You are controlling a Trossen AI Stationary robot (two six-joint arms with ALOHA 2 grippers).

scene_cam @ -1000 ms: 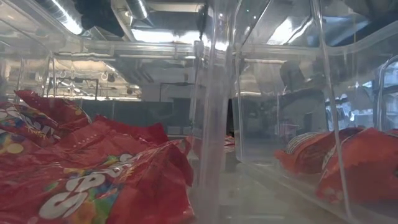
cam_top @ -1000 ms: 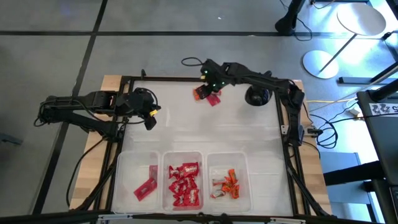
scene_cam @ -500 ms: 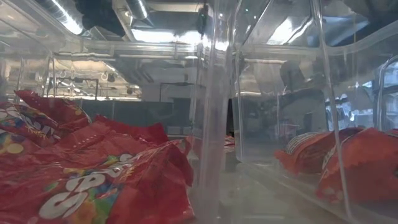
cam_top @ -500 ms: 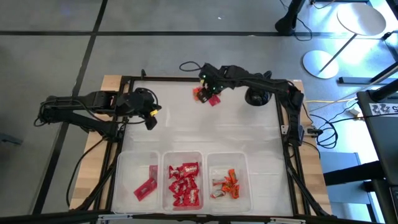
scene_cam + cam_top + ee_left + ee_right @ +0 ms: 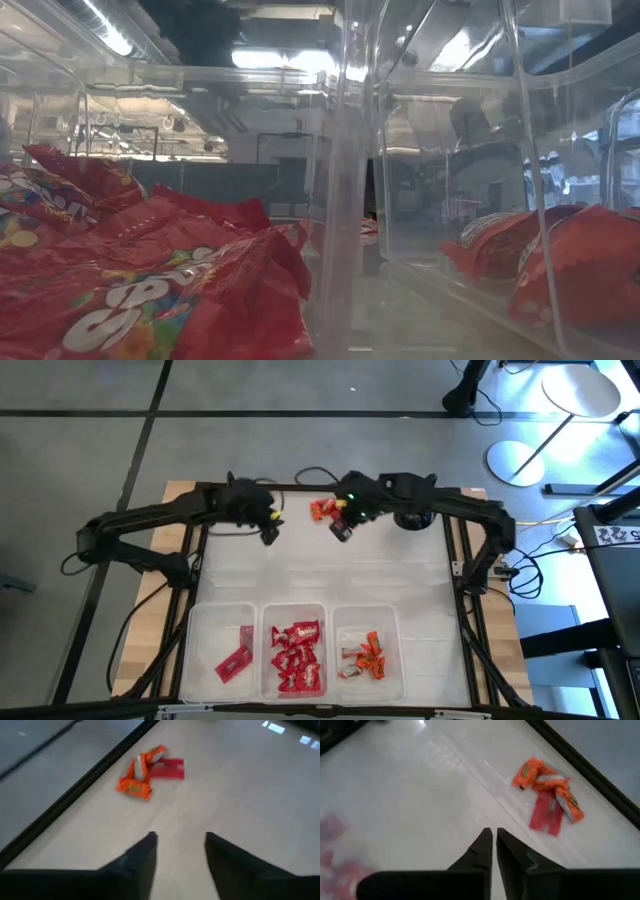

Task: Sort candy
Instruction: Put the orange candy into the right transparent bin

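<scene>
While both arms reach toward top centre, we note: loose candy (image 5: 321, 510) between left gripper (image 5: 268, 535), fingers parted, and right gripper (image 5: 340, 531), pinched shut, empty; sorted candy in bins (image 5: 296, 656), lower centre.

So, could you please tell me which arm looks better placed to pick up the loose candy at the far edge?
Probably the left. Its gripper is open and faces the orange pieces and red bar. The right gripper is shut and empty.
</scene>
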